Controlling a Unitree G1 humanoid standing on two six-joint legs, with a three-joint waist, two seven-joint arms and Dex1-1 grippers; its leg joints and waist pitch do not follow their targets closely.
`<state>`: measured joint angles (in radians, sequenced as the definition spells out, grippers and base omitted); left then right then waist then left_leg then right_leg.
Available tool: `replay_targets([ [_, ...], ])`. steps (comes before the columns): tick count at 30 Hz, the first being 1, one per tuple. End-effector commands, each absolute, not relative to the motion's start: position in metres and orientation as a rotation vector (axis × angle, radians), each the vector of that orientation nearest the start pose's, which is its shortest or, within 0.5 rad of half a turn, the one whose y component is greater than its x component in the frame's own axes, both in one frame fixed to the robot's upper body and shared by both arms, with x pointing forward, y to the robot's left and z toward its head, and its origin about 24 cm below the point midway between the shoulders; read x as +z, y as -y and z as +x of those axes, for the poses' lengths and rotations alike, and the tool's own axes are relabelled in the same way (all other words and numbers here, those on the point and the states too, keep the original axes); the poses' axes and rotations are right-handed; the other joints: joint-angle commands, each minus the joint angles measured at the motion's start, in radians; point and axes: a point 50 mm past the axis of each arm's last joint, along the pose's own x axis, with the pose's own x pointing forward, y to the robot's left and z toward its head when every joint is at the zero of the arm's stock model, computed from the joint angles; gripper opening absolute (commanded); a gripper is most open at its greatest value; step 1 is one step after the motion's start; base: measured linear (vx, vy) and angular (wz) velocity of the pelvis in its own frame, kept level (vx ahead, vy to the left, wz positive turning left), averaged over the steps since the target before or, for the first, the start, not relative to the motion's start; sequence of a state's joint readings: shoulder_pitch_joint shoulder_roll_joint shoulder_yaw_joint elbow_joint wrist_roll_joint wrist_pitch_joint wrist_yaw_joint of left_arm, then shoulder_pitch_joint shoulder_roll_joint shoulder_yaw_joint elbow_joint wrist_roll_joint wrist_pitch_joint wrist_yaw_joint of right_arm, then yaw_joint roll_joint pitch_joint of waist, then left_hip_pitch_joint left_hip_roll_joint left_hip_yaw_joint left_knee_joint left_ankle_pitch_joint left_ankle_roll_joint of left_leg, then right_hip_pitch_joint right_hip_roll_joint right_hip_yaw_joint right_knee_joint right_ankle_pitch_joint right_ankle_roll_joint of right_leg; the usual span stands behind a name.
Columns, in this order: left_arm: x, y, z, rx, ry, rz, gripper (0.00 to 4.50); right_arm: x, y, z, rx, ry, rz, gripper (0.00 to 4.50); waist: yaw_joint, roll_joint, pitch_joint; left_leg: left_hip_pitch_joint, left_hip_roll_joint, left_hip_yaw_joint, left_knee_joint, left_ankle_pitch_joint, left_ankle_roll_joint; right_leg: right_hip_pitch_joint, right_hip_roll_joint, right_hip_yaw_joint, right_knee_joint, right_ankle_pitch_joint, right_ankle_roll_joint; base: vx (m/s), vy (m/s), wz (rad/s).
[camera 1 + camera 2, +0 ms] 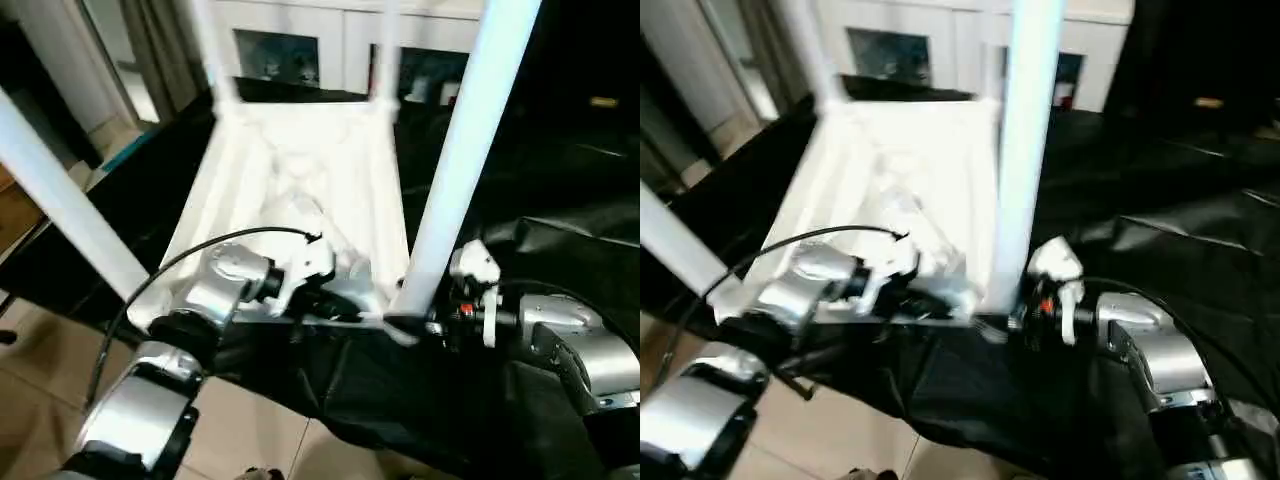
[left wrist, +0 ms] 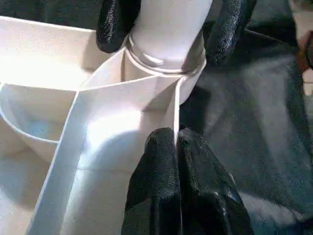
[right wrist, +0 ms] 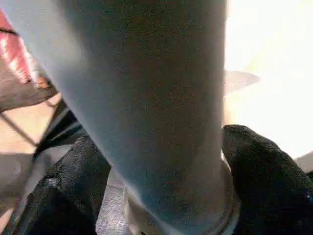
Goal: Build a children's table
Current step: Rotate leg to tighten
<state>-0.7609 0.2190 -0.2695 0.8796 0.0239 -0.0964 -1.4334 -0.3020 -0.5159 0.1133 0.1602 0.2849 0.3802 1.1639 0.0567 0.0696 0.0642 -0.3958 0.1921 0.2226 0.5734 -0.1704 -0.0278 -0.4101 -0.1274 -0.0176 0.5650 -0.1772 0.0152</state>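
- Head view: the upturned white tabletop (image 1: 300,190) lies on a black cloth (image 1: 540,250), legs rising from its corner sockets; the near right leg (image 1: 455,170) stands between both arms.
- Left wrist view: the left gripper (image 2: 175,142) pinches shut on a thin rib (image 2: 175,105) by the socket.
- Right wrist view: the right gripper (image 3: 161,171) straddles the leg's base, fingers (image 3: 73,176) spread; whether it squeezes is unclear. Light, stiff, slick plastic; grip low.
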Motion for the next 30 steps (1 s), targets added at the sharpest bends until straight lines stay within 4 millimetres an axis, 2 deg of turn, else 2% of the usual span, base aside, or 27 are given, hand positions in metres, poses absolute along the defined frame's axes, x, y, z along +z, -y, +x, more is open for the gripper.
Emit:
replay_targets([
  [1,0.060,-0.092,0.319,-1.716,-0.374,0.351,0.00,0.063,0.180,0.272,1.208,-0.419,-0.072,3.68,0.000,-0.021,-0.067,0.029,0.034,-0.012,-0.053,-0.121,0.153,0.046,-0.007,0.000,-0.029,-0.001,-0.305,0.000,0.000,0.00],
  [4,0.060,-0.095,0.318,-1.722,-0.379,0.353,0.00,0.065,0.178,0.273,1.217,-0.412,-0.059,3.43,-0.001,-0.022,-0.062,0.030,0.034,-0.012,-0.058,-0.176,0.116,0.043,-0.008,0.003,-0.036,-0.079,-0.293,0.000,0.000,0.00],
  [5,0.060,-0.095,0.318,-1.724,-0.380,0.353,0.00,0.066,0.178,0.273,1.223,-0.410,-0.052,3.35,-0.002,-0.027,-0.061,0.029,0.034,-0.012,-0.059,-0.185,0.111,0.043,-0.007,0.003,-0.037,-0.092,-0.289,0.000,0.000,0.00],
  [6,0.060,-0.095,0.318,-1.725,-0.380,0.352,0.00,0.066,0.177,0.272,1.230,-0.409,-0.042,3.35,-0.001,-0.026,-0.061,0.030,0.033,-0.013,-0.059,-0.199,0.102,0.043,-0.009,0.004,-0.039,-0.115,-0.283,0.000,0.000,0.00],
  [8,0.060,-0.095,0.318,-1.718,-0.374,0.351,0.00,0.065,0.175,0.271,1.239,-0.409,-0.033,3.02,-0.001,-0.025,-0.062,0.029,0.033,-0.013,-0.059,-0.196,0.098,0.042,-0.009,0.005,-0.038,-0.117,-0.279,0.000,0.000,0.00],
  [11,0.060,-0.092,0.320,-1.683,-0.362,0.349,0.00,0.061,0.172,0.270,1.216,-0.403,-0.016,2.90,0.000,-0.027,-0.063,0.027,0.032,-0.013,-0.058,-0.179,0.095,0.042,-0.008,0.005,-0.036,-0.105,-0.274,0.000,0.000,0.00],
  [13,0.059,-0.088,0.323,-1.624,-0.344,0.345,0.00,0.057,0.169,0.272,1.155,-0.392,-0.001,2.77,-0.002,-0.026,-0.064,0.025,0.030,-0.012,-0.056,-0.174,0.098,0.040,-0.007,0.005,-0.036,-0.095,-0.274,0.000,0.000,0.00],
  [15,0.060,-0.081,0.329,-1.541,-0.316,0.331,0.00,0.050,0.167,0.276,1.052,-0.396,-0.005,2.72,-0.004,-0.026,-0.062,0.025,0.029,-0.013,-0.058,-0.191,0.085,0.038,-0.007,0.005,-0.039,-0.130,-0.264,0.000,0.000,0.00],
  [18,0.060,-0.071,0.335,-1.434,-0.290,0.327,0.00,0.037,0.166,0.285,0.871,-0.412,-0.026,2.66,-0.013,-0.025,-0.058,0.028,0.028,-0.015,-0.064,-0.244,0.047,0.032,-0.008,0.006,-0.051,-0.229,-0.236,0.000,0.000,0.00],
  [19,0.060,-0.066,0.338,-1.385,-0.282,0.327,0.00,0.033,0.165,0.288,0.802,-0.416,-0.011,2.63,-0.021,-0.027,-0.057,0.023,0.025,-0.019,-0.069,-0.269,0.030,0.036,-0.007,0.004,-0.054,-0.272,-0.219,0.000,0.000,0.00],
  [20,0.060,-0.061,0.340,-1.347,-0.281,0.324,0.00,0.029,0.162,0.290,0.748,-0.414,0.010,2.60,-0.026,-0.027,-0.056,0.024,0.024,-0.020,-0.071,-0.283,0.024,0.035,-0.007,0.004,-0.057,-0.293,-0.210,0.000,0.000,0.00],
  [21,0.059,-0.057,0.341,-1.319,-0.281,0.323,0.00,0.027,0.160,0.291,0.707,-0.414,0.026,2.57,-0.032,-0.025,-0.053,0.028,0.024,-0.020,-0.073,-0.315,0.009,0.029,-0.005,0.005,-0.064,-0.336,-0.193,0.000,0.000,0.00],
  [22,0.060,-0.052,0.343,-1.273,-0.276,0.318,0.00,0.025,0.154,0.292,0.675,-0.408,0.059,2.53,-0.037,-0.028,-0.053,0.029,0.022,-0.023,-0.074,-0.338,0.001,0.028,-0.006,0.004,-0.069,-0.376,-0.176,0.000,0.000,0.00],
  [24,0.060,-0.039,0.346,-1.191,-0.257,0.302,0.00,0.023,0.140,0.296,0.597,-0.385,0.102,2.52,-0.038,-0.026,-0.052,0.032,0.022,-0.022,-0.075,-0.349,-0.005,0.024,-0.005,0.006,-0.073,-0.395,-0.164,0.000,0.000,0.00],
  [25,0.061,-0.034,0.346,-1.169,-0.244,0.287,0.00,0.022,0.134,0.298,0.571,-0.381,0.123,2.51,-0.042,-0.029,-0.051,0.033,0.019,-0.025,-0.076,-0.371,-0.007,0.024,-0.005,0.004,-0.078,-0.434,-0.147,0.000,0.000,0.00],
  [28,0.059,-0.026,0.344,-1.173,-0.242,0.269,0.00,0.023,0.121,0.300,0.565,-0.365,0.137,2.51,-0.047,-0.025,-0.052,0.034,0.019,-0.027,-0.079,-0.386,-0.010,0.021,-0.004,0.004,-0.082,-0.451,-0.131,0.000,0.000,0.00],
  [29,0.058,-0.023,0.342,-1.190,-0.243,0.272,0.00,0.027,0.111,0.301,0.602,-0.336,0.148,2.51,-0.052,-0.025,-0.053,0.031,0.019,-0.028,-0.080,-0.385,-0.008,0.023,-0.003,0.003,-0.082,-0.438,-0.128,0.000,0.000,0.00],
  [30,0.058,-0.023,0.342,-1.191,-0.243,0.272,0.00,0.027,0.110,0.301,0.604,-0.335,0.149,2.51,-0.052,-0.025,-0.053,0.031,0.019,-0.028,-0.080,-0.385,-0.008,0.023,-0.003,0.003,-0.082,-0.438,-0.128,0.000,0.000,0.00],
])
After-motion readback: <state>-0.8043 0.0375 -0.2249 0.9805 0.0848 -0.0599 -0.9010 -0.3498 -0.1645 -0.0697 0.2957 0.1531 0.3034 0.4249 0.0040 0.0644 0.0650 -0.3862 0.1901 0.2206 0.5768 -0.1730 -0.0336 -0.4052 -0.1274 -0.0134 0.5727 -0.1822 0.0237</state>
